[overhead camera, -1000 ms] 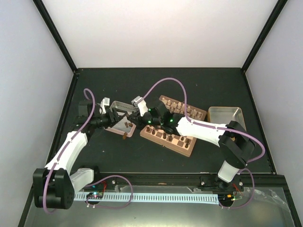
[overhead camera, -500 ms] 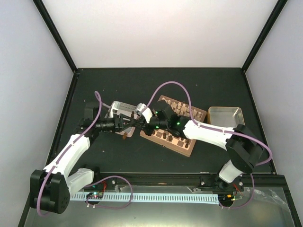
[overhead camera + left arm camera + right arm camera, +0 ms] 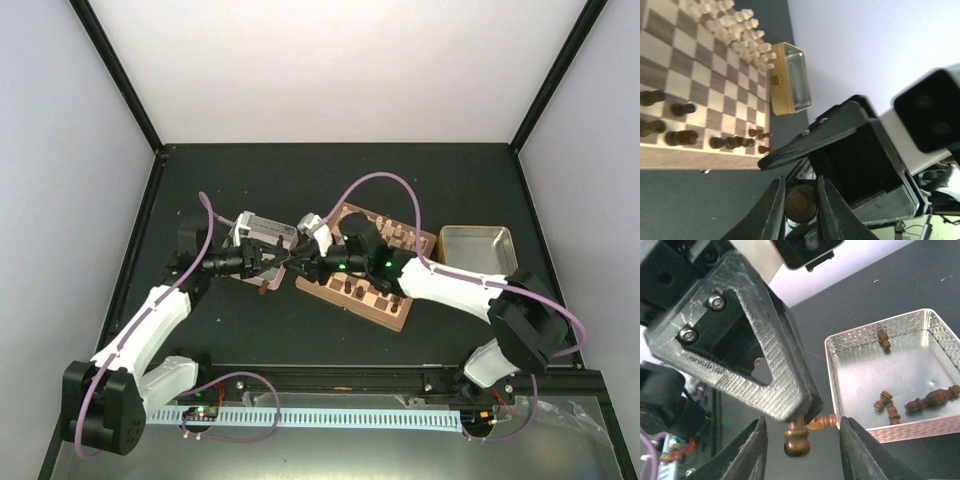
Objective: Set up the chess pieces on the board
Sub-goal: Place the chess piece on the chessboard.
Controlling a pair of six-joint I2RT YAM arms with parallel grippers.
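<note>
The black table [image 3: 200, 190] carries, near its middle, a square wooden chessboard [image 3: 695, 161] with tan and dark brown checks and a thick rim. At the board's 9 o'clock sits a shallow square metal tray [image 3: 875, 367] with a patterned wall. At its 3 o'clock, a little apart, is a second shallow metal tray [image 3: 478, 250].

The white left arm [image 3: 150, 315] reaches in from 7 o'clock. The white right arm [image 3: 450, 285] comes from 5 o'clock and crosses above the board. The two meet over the gap between the first tray and the board's 9 o'clock corner.

The left gripper [image 3: 799, 192] is clamped on a tiny dark brown wooden chessman [image 3: 801, 204], off the board, its round base facing the left wrist camera. The right gripper [image 3: 803, 427] has its fingers apart, one on each side of that chessman, with a gap showing on both sides in the right wrist view.

Cream-white chessmen [image 3: 740, 25] stand in the board's 12 o'clock rows. More dark brown chessmen [image 3: 680, 136] stand along its 6 o'clock rows. Several dark pieces [image 3: 932, 400] lie on their sides in the first tray. One stray dark piece [image 3: 824, 421] lies just outside that tray's corner.
</note>
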